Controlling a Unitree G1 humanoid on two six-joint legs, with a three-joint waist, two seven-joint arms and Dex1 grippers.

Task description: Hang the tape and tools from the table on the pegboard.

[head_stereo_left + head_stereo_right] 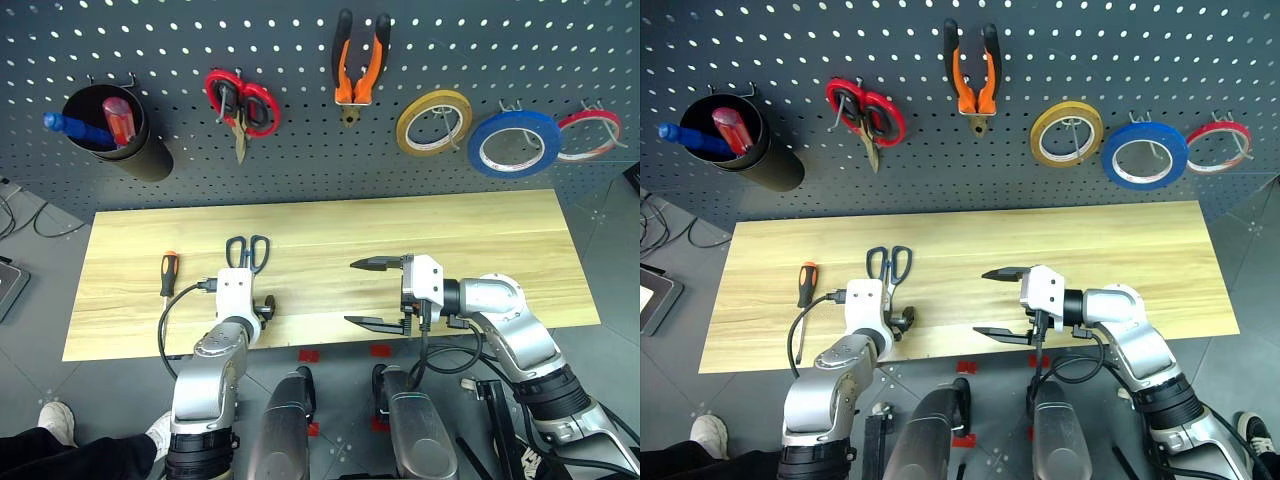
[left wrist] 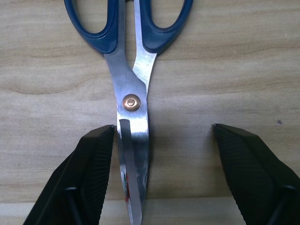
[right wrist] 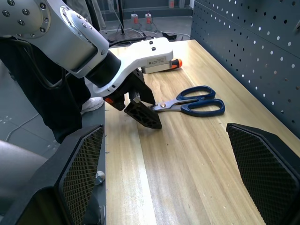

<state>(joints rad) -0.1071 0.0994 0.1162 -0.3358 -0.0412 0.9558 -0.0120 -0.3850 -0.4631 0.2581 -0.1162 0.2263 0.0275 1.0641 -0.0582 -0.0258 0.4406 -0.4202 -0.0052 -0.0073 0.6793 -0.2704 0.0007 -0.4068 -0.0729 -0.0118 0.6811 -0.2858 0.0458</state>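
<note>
Blue-handled scissors [image 2: 132, 70] lie on the table [image 1: 480, 240]; our left gripper [image 2: 161, 154] straddles their blades, fingers apart, perhaps touching one. Our right gripper [image 1: 372, 293] hangs wide open.

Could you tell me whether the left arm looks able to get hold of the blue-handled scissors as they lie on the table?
Probably yes: the left pincer already straddles the scissors' blades with nothing between.
</note>
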